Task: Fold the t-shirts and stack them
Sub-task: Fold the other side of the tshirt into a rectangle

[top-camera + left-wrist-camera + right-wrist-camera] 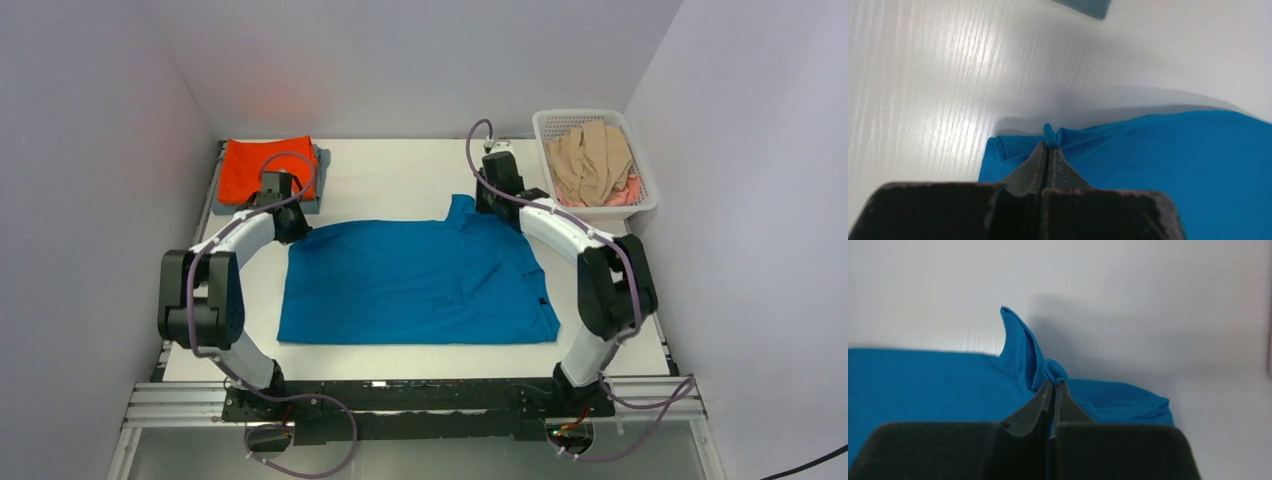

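Top external: 1 teal shirt (415, 285), 1 orange shirt (265, 165); left pincer (1049, 144) & right pincer (1054, 382) both clamp teal's far edge.

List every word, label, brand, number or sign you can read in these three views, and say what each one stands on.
No text can be read in any view.
teal-blue t-shirt: a small dark mark near its right edge, too small to tell whether it is lettering.
orange t-shirt: plain, no print showing.
white basket: no label showing.
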